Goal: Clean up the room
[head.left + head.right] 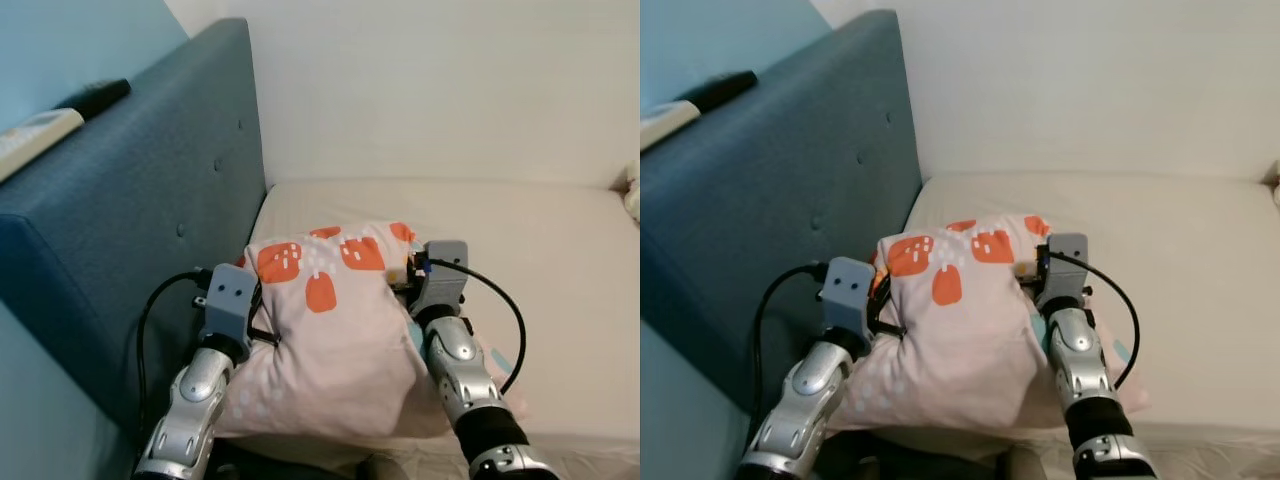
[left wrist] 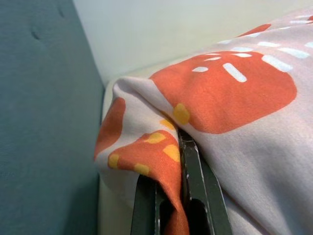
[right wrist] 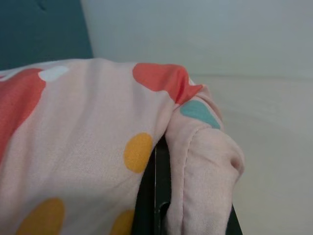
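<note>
We hold a pale pink pillow (image 1: pixel 335 340) with orange patches between our 2 arms, over the cream mattress (image 1: pixel 560 290) and close beside the blue padded headboard (image 1: pixel 130 210). Our left gripper (image 2: pixel 168 205) pinches a fold of the pillow's corner between its narrow-set fingers. Our right gripper (image 3: pixel 161 196) clamps the opposite corner, fabric bunched over its black fingers. A dark remote (image 1: pixel 95 98) lies on top of the headboard.

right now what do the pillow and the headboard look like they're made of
Pillow: soft woven cloth, likely cotton, matte pink with printed orange shapes; it creases where the left pincer and right pincer pinch it. Headboard: teal upholstery fabric, apparently padded, with button tufts.
</note>
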Controlling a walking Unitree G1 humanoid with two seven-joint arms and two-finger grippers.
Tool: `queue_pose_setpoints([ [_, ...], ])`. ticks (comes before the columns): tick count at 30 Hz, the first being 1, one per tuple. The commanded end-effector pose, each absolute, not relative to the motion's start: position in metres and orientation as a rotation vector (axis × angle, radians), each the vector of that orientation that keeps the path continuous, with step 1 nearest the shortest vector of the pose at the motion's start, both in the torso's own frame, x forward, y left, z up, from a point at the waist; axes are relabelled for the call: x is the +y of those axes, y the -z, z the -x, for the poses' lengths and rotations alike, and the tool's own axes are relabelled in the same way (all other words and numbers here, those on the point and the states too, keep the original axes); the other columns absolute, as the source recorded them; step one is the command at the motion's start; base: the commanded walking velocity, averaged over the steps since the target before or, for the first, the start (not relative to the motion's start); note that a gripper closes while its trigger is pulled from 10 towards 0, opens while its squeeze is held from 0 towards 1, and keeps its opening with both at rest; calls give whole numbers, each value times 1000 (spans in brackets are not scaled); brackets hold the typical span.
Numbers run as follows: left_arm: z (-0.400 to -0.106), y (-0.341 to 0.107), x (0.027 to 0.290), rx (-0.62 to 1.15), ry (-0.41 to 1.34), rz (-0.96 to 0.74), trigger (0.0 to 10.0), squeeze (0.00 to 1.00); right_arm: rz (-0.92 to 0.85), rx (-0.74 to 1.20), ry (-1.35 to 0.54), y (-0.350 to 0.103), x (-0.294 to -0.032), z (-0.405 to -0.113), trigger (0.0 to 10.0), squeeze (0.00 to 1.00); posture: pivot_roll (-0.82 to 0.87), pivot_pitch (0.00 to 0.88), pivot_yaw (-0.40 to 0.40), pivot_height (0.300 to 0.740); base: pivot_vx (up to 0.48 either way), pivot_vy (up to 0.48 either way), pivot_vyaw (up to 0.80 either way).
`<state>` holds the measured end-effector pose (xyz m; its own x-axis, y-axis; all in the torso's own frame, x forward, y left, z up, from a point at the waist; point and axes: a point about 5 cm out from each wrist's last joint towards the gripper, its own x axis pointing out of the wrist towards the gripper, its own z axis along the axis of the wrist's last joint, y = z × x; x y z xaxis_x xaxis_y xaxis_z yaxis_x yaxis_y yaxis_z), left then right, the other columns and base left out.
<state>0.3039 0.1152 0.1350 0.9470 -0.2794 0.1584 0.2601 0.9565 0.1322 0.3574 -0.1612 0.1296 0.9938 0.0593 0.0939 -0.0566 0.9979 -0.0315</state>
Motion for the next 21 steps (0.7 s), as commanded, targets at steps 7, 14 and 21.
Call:
queue_pose_setpoints([
  [7, -307, -142, 111, -206, 333, -172, 10000, 0, 25, -127, -86, -137, -154, -360, 10000, 0, -38, 129, 10, 617, 0, 0, 0],
  [14, -308, -142, 119, -198, 344, -199, 10000, 0, 27, -125, -92, -137, -154, -361, 10000, 0, -28, 145, 8, 617, 0, 0, 0],
  [21, -307, -140, 120, -181, 358, -222, 10000, 0, 11, -117, -93, -136, -152, -360, 10000, 0, -25, 167, 19, 608, 0, 0, 0],
])
